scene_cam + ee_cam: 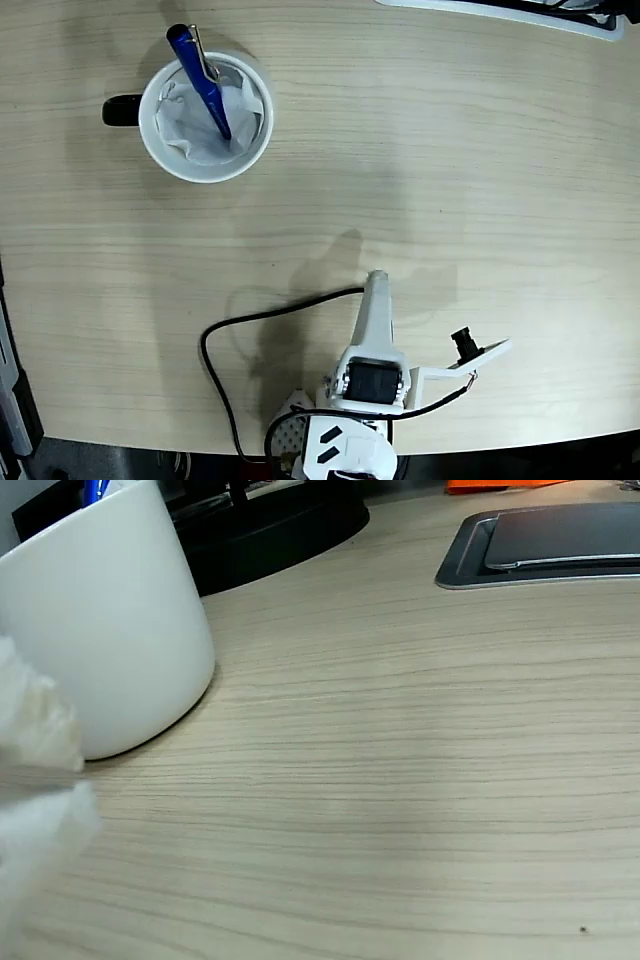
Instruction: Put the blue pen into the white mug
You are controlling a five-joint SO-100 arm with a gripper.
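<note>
The blue pen (203, 82) stands inside the white mug (206, 158), leaning toward the upper left in the fixed view, so that its top end with the silver clip sticks out over the rim. Its lower end rests in the crumpled white paper (190, 125) that lines the mug. The mug sits on the wooden counter (450, 160) in the upper left part of the fixed view, and its black handle (122, 110) points to the left.

The white arm (372, 345) is at the bottom of the same view, well apart from the mug, and its jaws point up toward the middle of the counter. They hold nothing, and they are shut together. A black cable (225, 345) makes a loop on the counter just left of the arm.

In the wrist view the mug (100, 620) fills the upper left, with a small piece of the pen (95, 490) visible above its rim. A blurred white part is at the left edge. A flat grey device (550, 545) lies at the upper right, and a round black base (270, 530) is behind the mug.
</note>
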